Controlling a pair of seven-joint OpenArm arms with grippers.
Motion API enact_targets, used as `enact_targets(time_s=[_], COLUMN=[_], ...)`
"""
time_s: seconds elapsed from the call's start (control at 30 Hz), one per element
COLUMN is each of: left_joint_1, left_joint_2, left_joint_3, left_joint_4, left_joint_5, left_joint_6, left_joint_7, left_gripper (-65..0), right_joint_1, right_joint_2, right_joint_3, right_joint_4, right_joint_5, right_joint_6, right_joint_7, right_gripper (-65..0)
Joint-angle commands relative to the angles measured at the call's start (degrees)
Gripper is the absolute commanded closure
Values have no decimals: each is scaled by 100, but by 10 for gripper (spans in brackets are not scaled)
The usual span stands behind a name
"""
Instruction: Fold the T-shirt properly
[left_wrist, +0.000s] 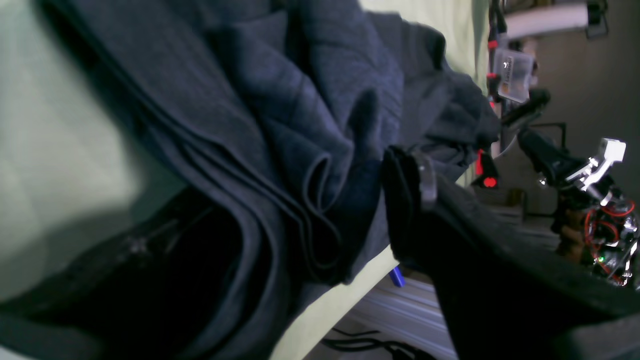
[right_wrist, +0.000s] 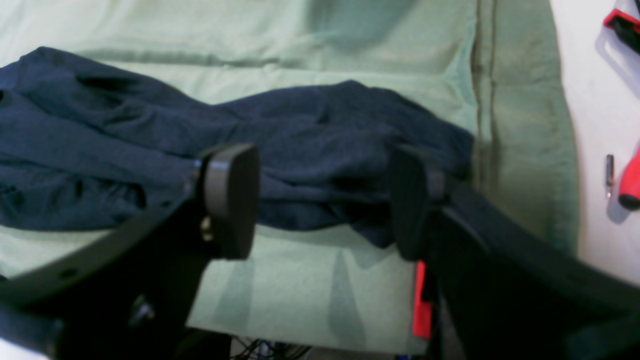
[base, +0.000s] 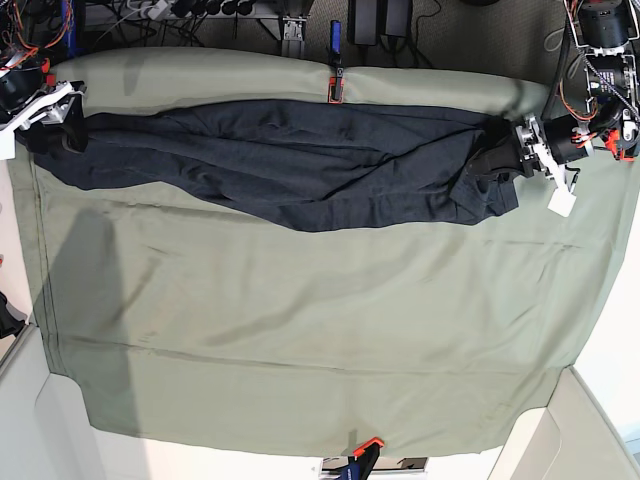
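The dark charcoal T-shirt lies stretched in a long rumpled band across the far part of the olive-green cloth. My right gripper is at the shirt's left end. In the right wrist view it is open and empty, with the shirt lying just beyond its fingertips. My left gripper is at the shirt's bunched right end. In the left wrist view its fingers stand apart, with thick folds of the shirt between them.
Red clips pin the cloth at the far and near table edges. Red-handled tools lie on the white surface beside the cloth. Wiring and electronics sit past the table edge, as do cables at the back.
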Motion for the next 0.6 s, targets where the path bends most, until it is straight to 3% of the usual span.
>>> enact_targets(time_s=[0.0,0.07,0.1,0.2,0.23,0.47,0.57], left_joint_1=[-26,-22,-22,-13,-13,-177,-472], left_joint_2=[-24,42,57,59,57,-238,-481], left_joint_3=[2,42,90,260,302,-33,-289], left_joint_4=[149,249,264,267,267,431,431], left_joint_5=[-119,48,223,782,979,2715,3097], left_joint_6=[10,10,10,10,10,10,10], left_joint_7=[55,-94,-236,-780,-918,-2282,-2380], left_gripper=[-397,-381,-337,-55,0,0,0], right_joint_1=[-2,-2,0,-2,-2,-2,0], right_joint_2=[81,81,81,81,81,81,81], right_joint_3=[42,42,42,42,42,42,42], right_joint_4=[81,81,81,81,81,81,81], right_joint_5=[107,107,107,107,105,103,105], right_joint_6=[0,0,0,0,0,0,0], right_joint_7=[107,107,109,109,109,111,109], right_gripper=[-403,-403,-403,-403,-403,-403,-403])
